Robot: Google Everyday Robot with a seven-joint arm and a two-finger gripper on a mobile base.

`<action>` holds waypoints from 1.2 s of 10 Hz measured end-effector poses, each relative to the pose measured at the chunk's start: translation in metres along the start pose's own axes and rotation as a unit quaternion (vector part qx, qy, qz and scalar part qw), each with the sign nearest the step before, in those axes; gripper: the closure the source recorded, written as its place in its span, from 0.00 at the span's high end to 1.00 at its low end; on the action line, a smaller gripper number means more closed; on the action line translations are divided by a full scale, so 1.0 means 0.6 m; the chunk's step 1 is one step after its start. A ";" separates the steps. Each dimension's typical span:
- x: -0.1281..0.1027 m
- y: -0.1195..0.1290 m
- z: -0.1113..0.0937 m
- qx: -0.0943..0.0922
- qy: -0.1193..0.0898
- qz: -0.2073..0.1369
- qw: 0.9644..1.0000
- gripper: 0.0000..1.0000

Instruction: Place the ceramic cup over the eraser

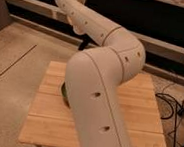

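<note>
Because the arm [101,89] folds across the middle of the view, it hides the middle of the wooden table [145,120]. Only a sliver of the green bowl [63,90] shows against the arm's lower link. The ceramic cup and the eraser are not visible, presumably masked by the arm. The gripper hangs in view at the arm's upper end. Its jaws are closed, and whether they hold anything cannot be told.

We log the table [144,126] at centre, on the floor. The arm [98,89] rises in front of it, covers its middle, then bends back and left above the far edge. 1 bowl [63,92] sits on the table, mostly hidden behind the arm. Cables [179,106] lie to the right of the table. The gripper is closed and high above the far edge of the table.
</note>
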 end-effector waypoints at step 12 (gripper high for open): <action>0.239 -0.066 -0.115 0.003 0.097 0.202 0.975 0.00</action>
